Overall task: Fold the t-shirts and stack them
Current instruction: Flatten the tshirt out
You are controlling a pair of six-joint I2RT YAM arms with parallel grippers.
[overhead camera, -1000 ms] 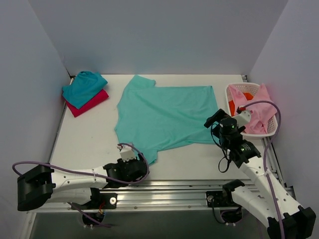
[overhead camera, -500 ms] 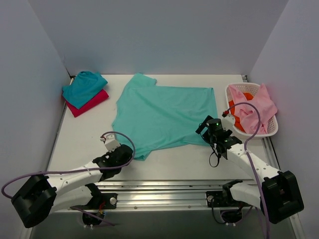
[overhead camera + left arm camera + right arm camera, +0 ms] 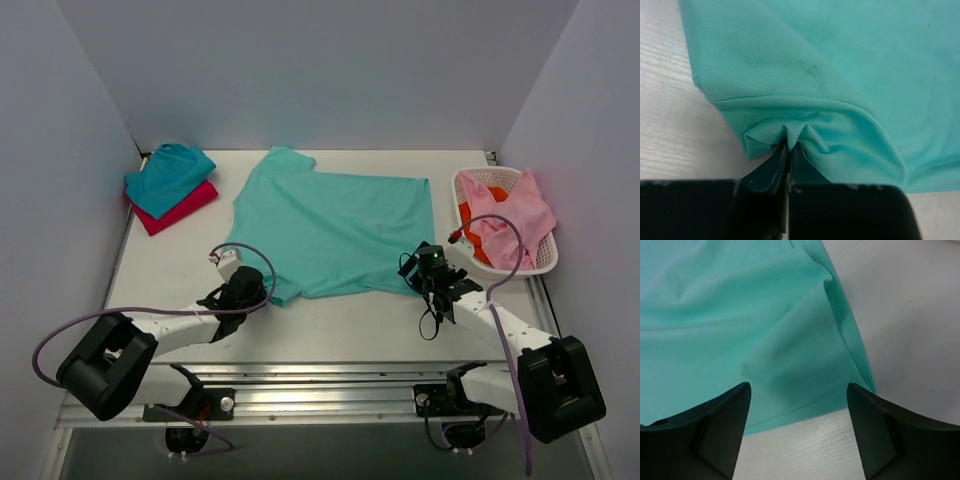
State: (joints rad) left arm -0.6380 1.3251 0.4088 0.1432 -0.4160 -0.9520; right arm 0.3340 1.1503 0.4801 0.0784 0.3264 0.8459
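The large mint-green t-shirt (image 3: 335, 235) lies spread across the middle of the table. At its near-left corner my left gripper (image 3: 262, 295) is shut on the hem, and the left wrist view shows that cloth (image 3: 840, 60) puckered between the closed jaws of the left gripper (image 3: 789, 147). My right gripper (image 3: 415, 272) hovers open over the near-right corner. In the right wrist view the right gripper (image 3: 797, 390) straddles the hem of the shirt (image 3: 740, 315) with nothing pinched. A folded teal t-shirt (image 3: 168, 175) rests on a magenta-red one (image 3: 190, 205) at the back left.
A white lattice basket (image 3: 500, 172) stands at the right edge with pink cloth (image 3: 515, 215) and something orange (image 3: 466, 215) in it. Walls close in the table on the left, back and right. A metal rail (image 3: 330, 375) runs along the near edge.
My left gripper moved up to the shirt's near-left corner and shut on the hem. My right gripper swung left and down to the near-right corner, its jaws still apart.
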